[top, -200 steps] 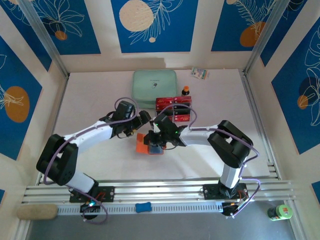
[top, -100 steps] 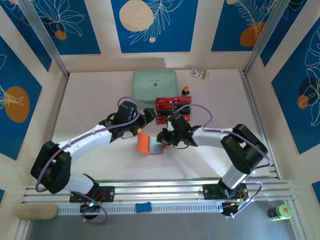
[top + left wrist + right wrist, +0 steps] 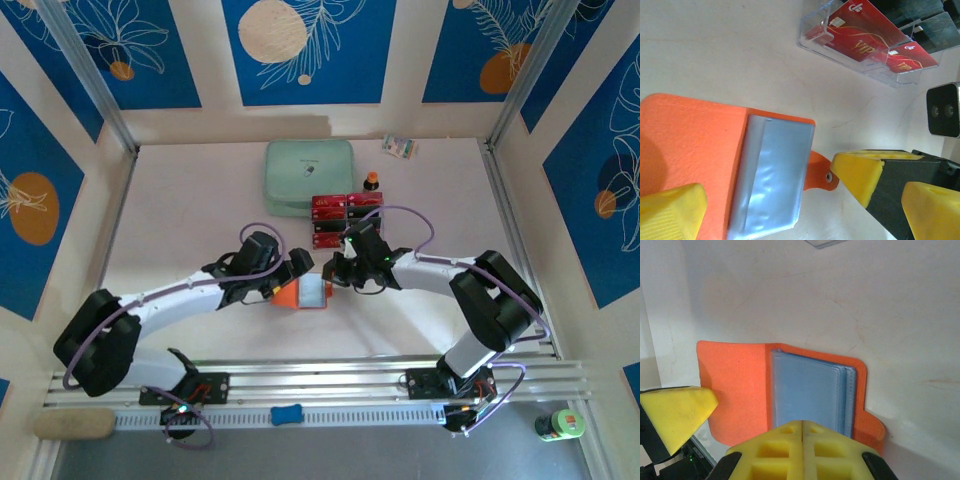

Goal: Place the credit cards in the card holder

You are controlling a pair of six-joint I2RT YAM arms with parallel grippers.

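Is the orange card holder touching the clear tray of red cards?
Apart. The left wrist view shows bare table between the orange fabric card holder and the clear plastic tray of red cards.

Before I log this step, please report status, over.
Left gripper open beside card holder. Right gripper shut, empty, over its edge. Holder lies open on table. Credit cards sit in clear tray.
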